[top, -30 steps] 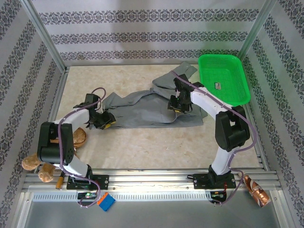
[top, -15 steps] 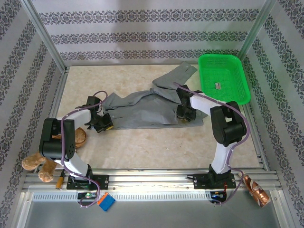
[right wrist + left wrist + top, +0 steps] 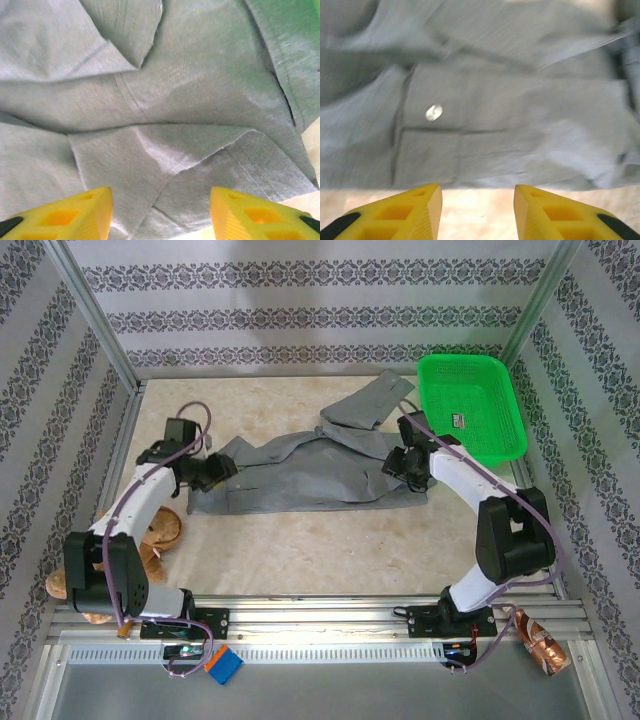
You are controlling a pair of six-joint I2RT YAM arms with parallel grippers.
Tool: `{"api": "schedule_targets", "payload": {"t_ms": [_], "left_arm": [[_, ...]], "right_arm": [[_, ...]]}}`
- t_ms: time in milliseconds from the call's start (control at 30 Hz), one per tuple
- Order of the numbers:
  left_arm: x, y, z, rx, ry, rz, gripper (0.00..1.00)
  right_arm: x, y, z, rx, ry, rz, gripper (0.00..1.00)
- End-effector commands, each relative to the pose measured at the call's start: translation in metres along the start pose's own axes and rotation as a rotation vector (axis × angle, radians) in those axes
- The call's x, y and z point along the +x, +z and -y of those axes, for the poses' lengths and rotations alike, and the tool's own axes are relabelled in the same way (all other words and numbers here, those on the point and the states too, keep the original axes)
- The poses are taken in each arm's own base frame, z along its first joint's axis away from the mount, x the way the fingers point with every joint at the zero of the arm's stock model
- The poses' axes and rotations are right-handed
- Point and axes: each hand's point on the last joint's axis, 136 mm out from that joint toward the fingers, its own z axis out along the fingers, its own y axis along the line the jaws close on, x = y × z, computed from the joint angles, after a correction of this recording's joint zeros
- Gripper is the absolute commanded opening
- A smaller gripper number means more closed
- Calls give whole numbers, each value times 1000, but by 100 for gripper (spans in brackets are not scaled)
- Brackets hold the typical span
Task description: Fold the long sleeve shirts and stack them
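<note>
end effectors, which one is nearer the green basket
The right end effector, at the grey shirt's end beside the basket; the left end effector is at the opposite end.

My left arm stretches forward, elbow bent, and my left gripper (image 3: 213, 470) points toward the right, its yellow fingers (image 3: 415, 212) parted. My right arm arcs forward; my right gripper (image 3: 410, 462) points left, fingers spread wider apart.
</note>
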Motion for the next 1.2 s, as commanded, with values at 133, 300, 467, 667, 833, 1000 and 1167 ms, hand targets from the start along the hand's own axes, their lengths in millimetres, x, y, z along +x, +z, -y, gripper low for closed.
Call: {"api": "schedule_targets", "payload": {"t_ms": [133, 300, 467, 667, 833, 1000, 1167], "left_arm": [[11, 34, 116, 193, 233, -108, 46], [28, 88, 171, 247, 325, -183, 43], [43, 137, 197, 263, 354, -255, 41], [52, 181, 185, 206, 332, -293, 36], [60, 200, 150, 101, 312, -311, 33], [65, 211, 99, -8, 240, -314, 29], [76, 210, 51, -114, 217, -318, 25]], "right_arm": [[16, 30, 10, -48, 102, -84, 54], [12, 44, 20, -54, 166, -81, 53], [2, 54, 16, -84, 206, -76, 51], [-4, 59, 17, -98, 237, -75, 40], [-5, 61, 21, -99, 269, -74, 24], [-3, 57, 37, -74, 327, -62, 7], [-2, 55, 62, -55, 457, -17, 0]]}}
